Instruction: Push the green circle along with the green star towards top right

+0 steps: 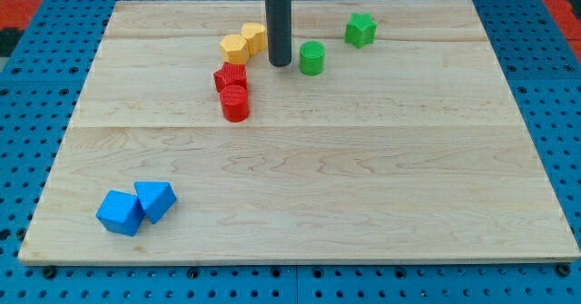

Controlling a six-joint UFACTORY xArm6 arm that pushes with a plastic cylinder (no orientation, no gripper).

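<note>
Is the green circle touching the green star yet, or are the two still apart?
Apart. Bare wood shows between the green circle and the green star. My tip stands just to the circle's left.
</note>
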